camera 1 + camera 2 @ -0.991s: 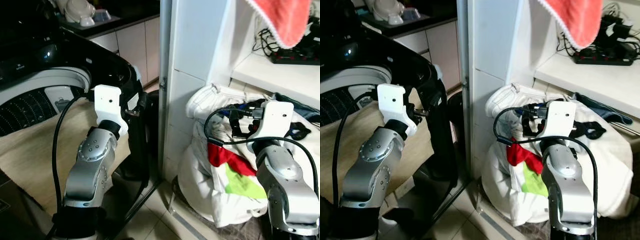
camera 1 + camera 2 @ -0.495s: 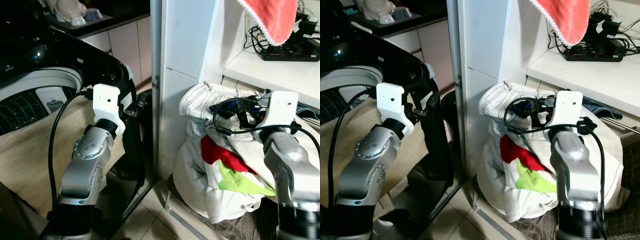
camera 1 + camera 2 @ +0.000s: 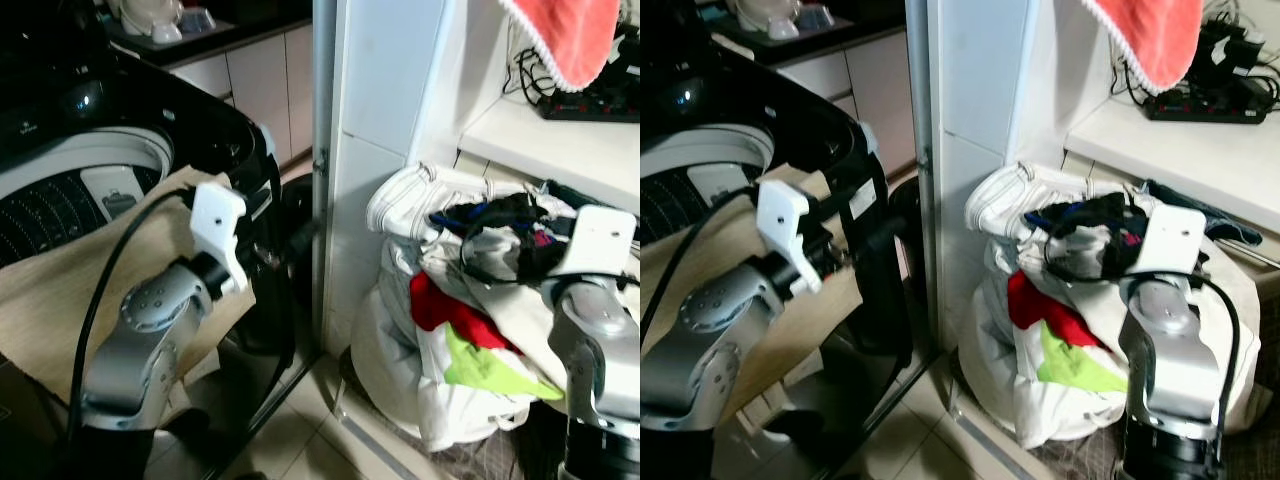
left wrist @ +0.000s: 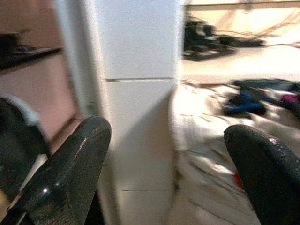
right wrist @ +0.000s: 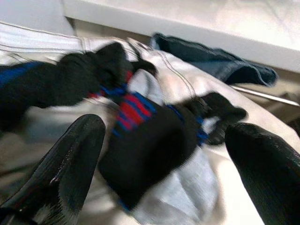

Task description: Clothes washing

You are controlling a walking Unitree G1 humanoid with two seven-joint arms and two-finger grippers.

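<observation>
right wrist view has the right hand (image 5: 164, 154) with fingers spread apart over a black garment with red and blue stripes (image 5: 140, 126), lying on top of the white laundry pile (image 3: 450, 330) beside the washing machine (image 3: 90, 160). left hand (image 4: 168, 168) is also spread, holding nothing.

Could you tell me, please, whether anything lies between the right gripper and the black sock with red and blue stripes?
Nothing visible does. The right gripper is open, its fingers either side of the black sock with red and blue stripes, which lies on top of the white laundry pile.
</observation>
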